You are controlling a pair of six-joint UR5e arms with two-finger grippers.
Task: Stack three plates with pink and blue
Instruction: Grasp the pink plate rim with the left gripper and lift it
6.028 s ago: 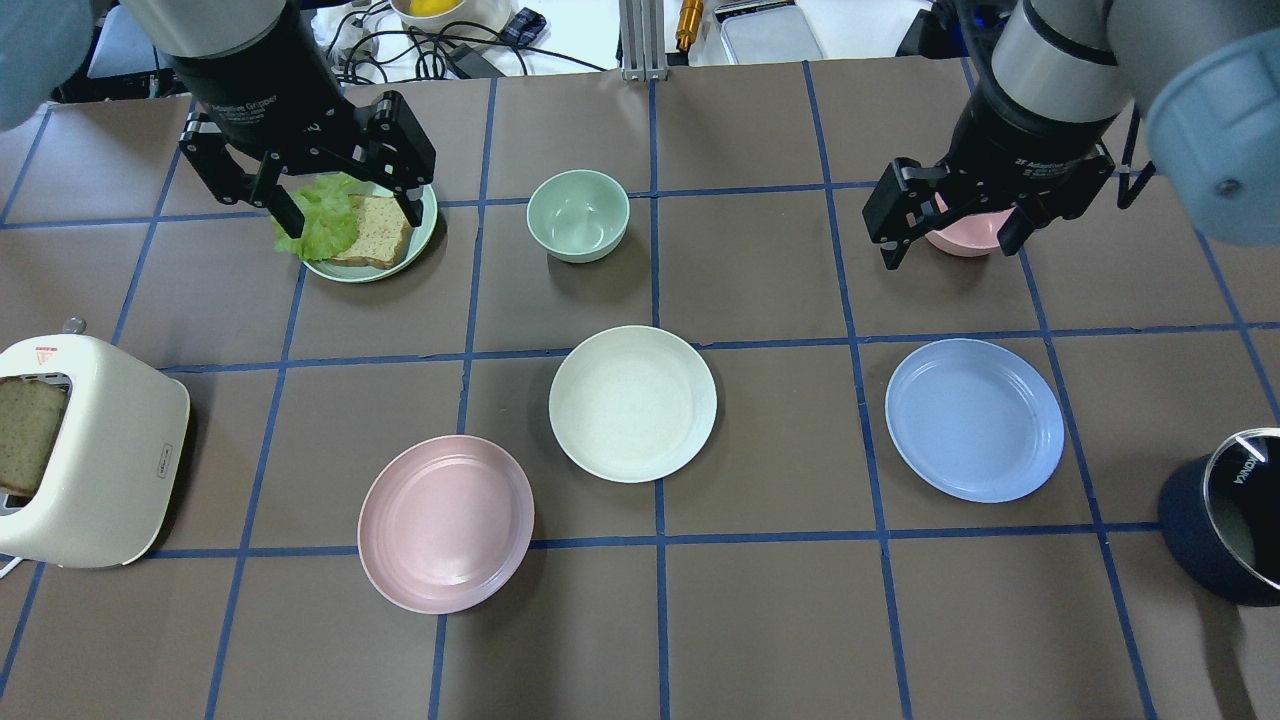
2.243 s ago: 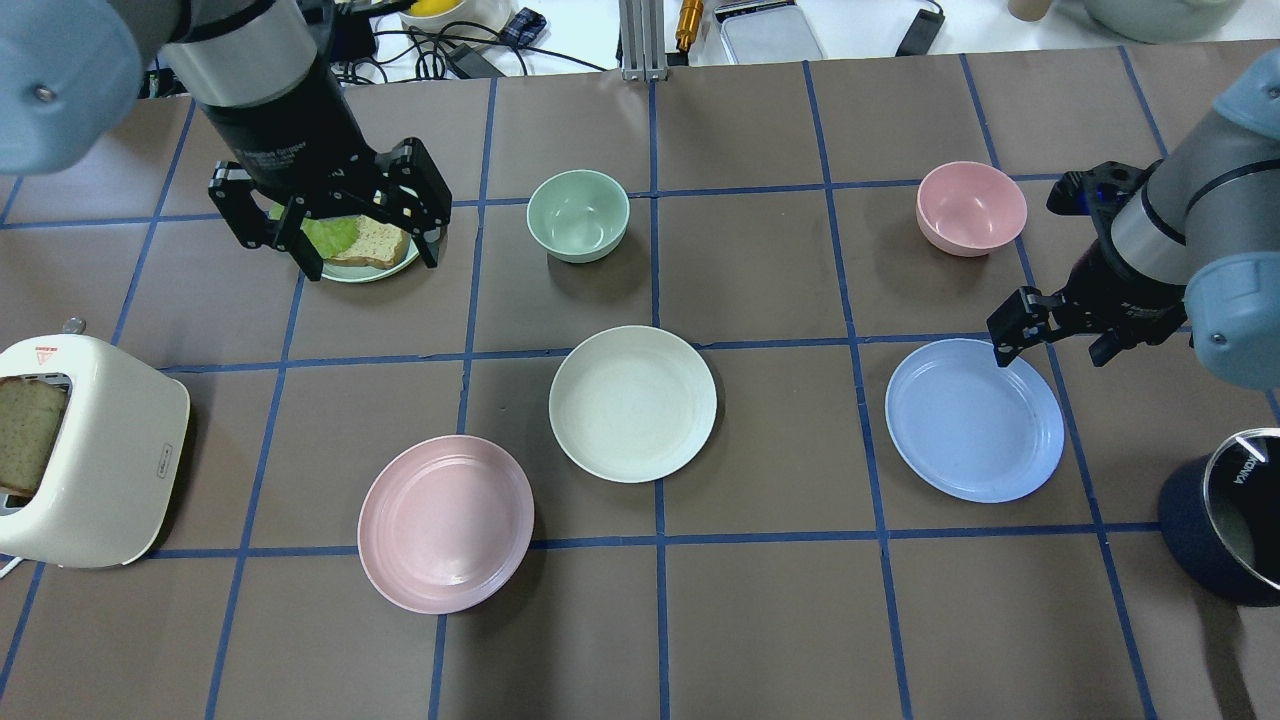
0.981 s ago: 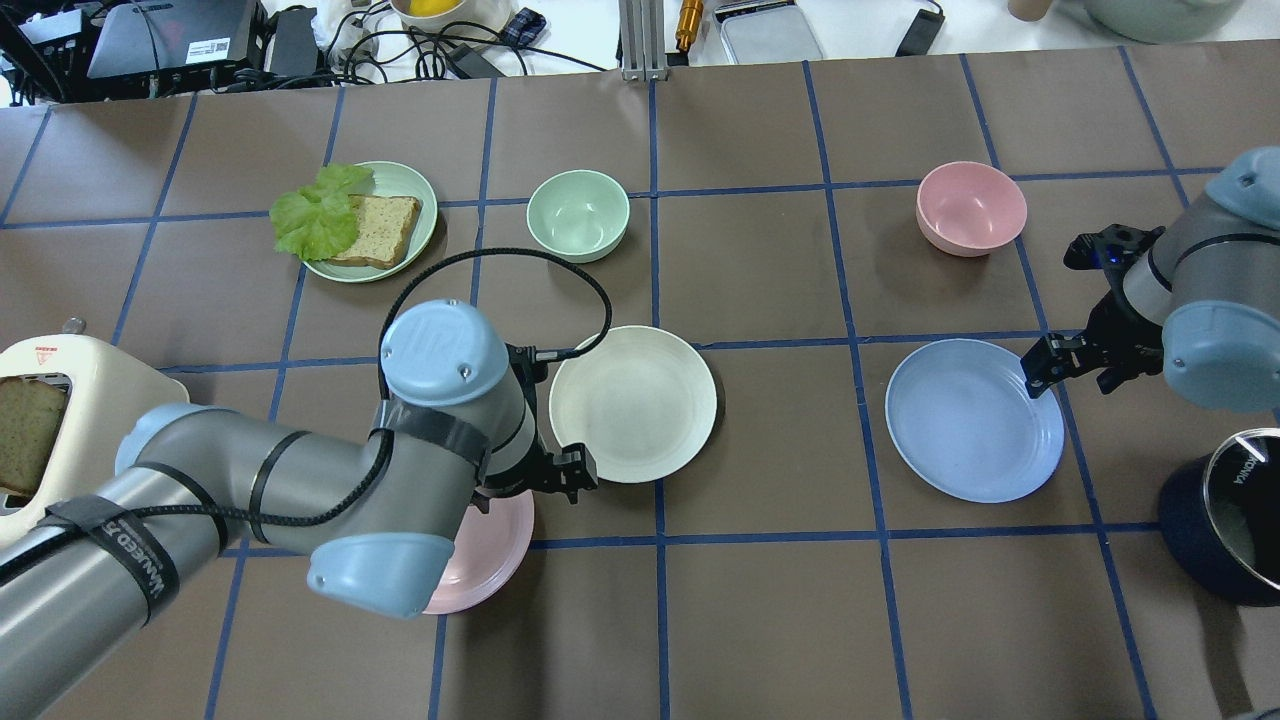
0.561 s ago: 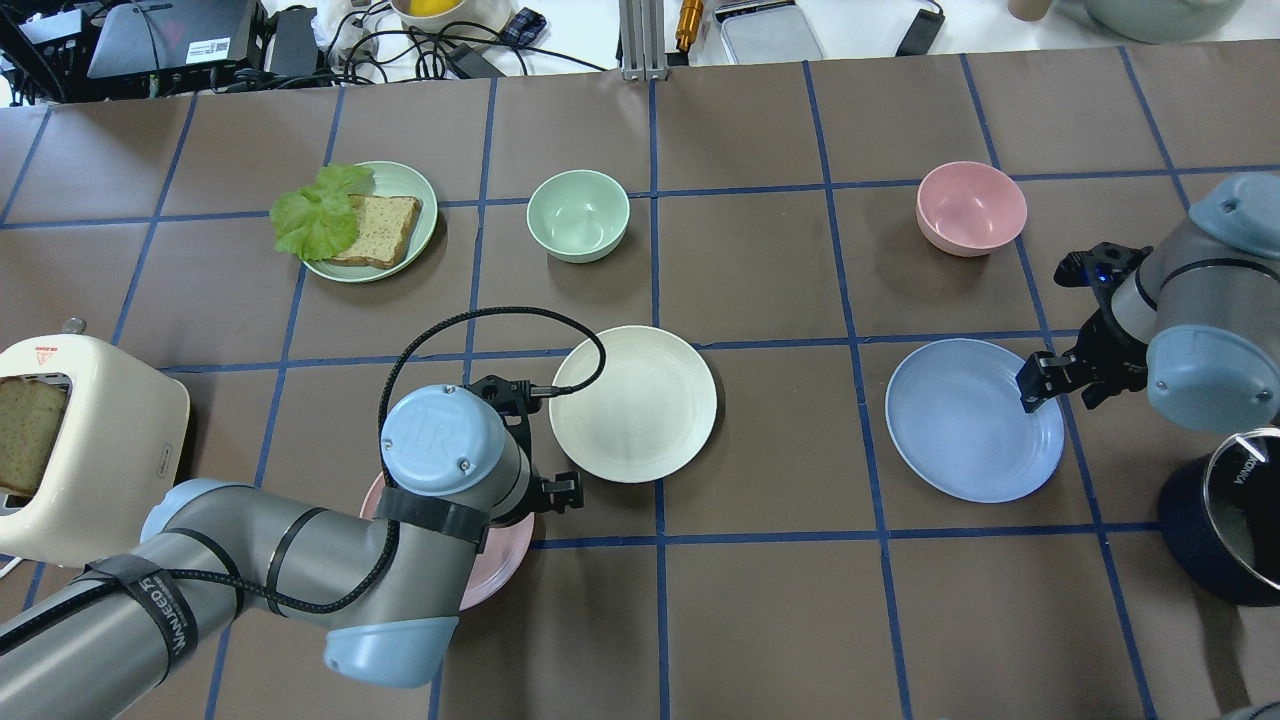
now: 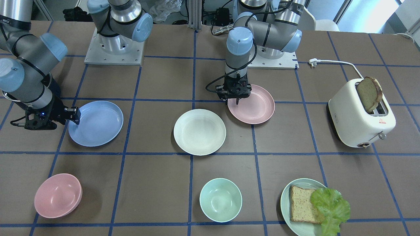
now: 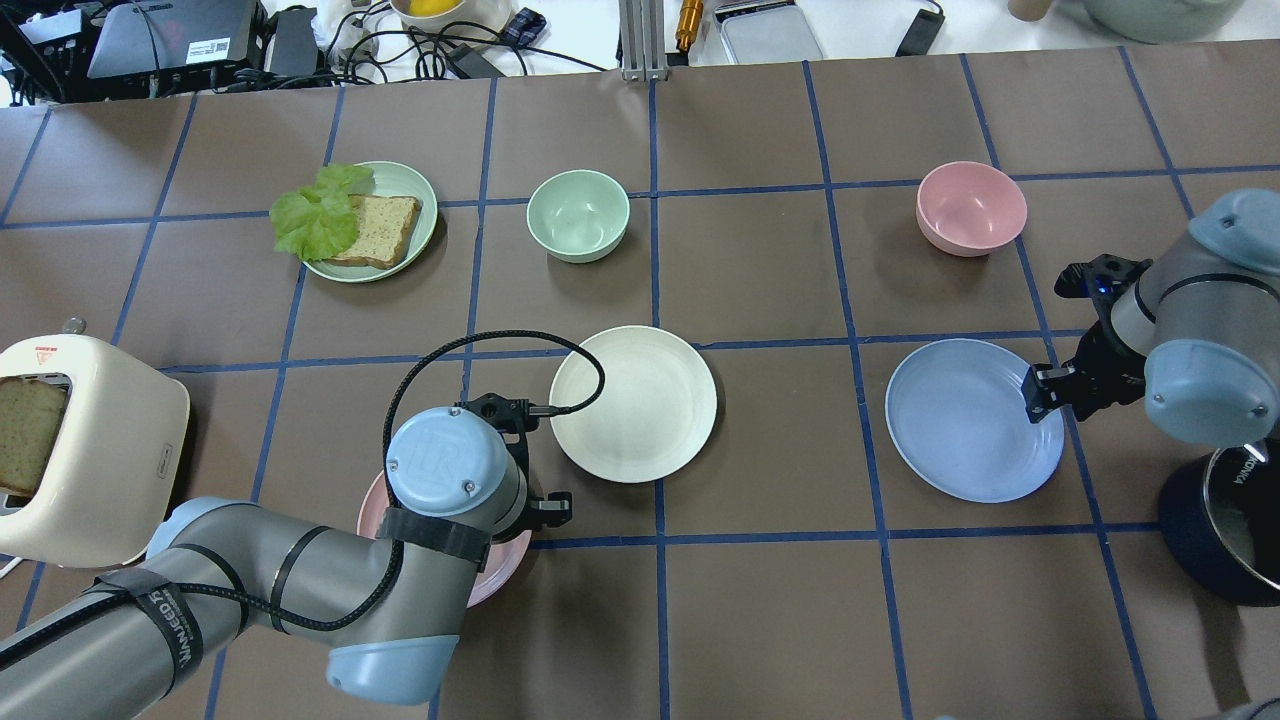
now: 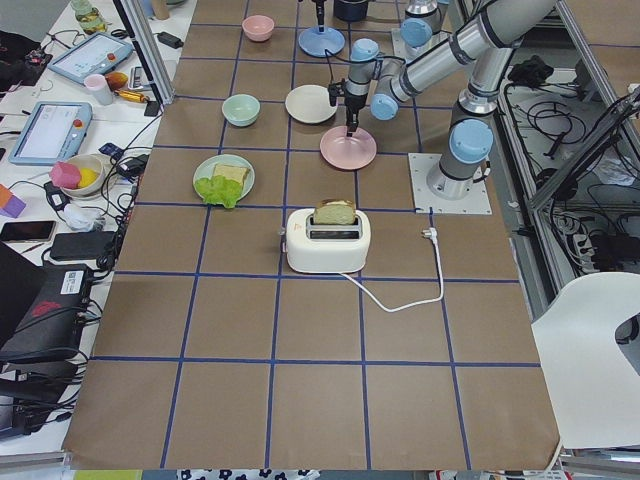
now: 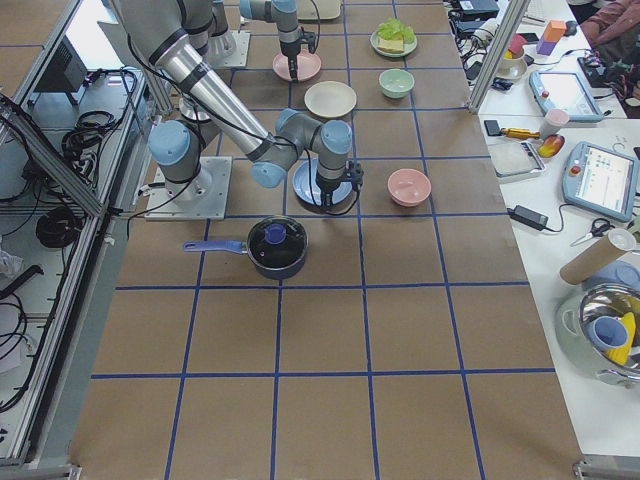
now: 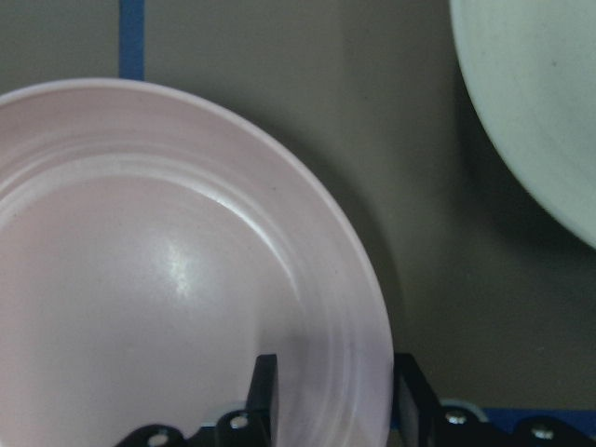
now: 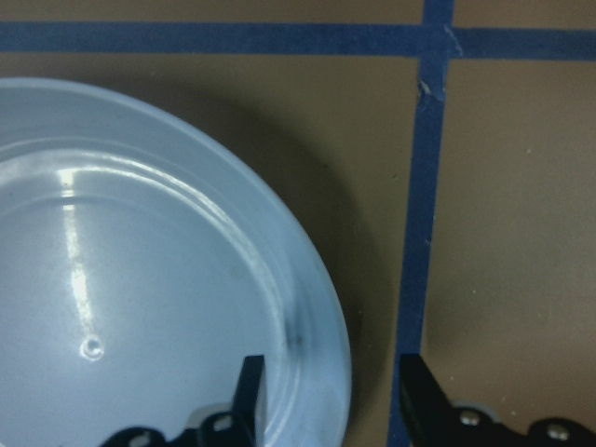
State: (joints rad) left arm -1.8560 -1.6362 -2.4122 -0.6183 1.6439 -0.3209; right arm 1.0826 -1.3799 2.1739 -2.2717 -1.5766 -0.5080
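The dusty pink plate [image 5: 256,106] [image 6: 503,562] [image 9: 168,279] lies flat near the robot. My left gripper [image 5: 237,100] [image 9: 331,396] is low over its rim, open, one finger inside and one outside. The pale blue plate [image 5: 98,126] [image 6: 965,425] [image 10: 121,279] lies flat on the robot's right side. My right gripper [image 5: 74,115] [image 6: 1040,392] [image 10: 331,396] is open and straddles its rim the same way. The cream-white plate [image 5: 199,131] [image 6: 632,403] lies alone between the two, touched by nothing.
A white toaster [image 5: 361,118] holding a bread slice stands to the left of the pink plate. A mint bowl [image 5: 220,200], a pink bowl [image 5: 57,195] and a pale green plate with bread and lettuce [image 5: 308,206] sit on the far side. A dark pot [image 6: 1225,520] stands near the right arm.
The left arm has swung from the bread plate down to the pink plate's rim. The right gripper has moved from the pink bowl down to the blue plate's rim. No plate has moved.
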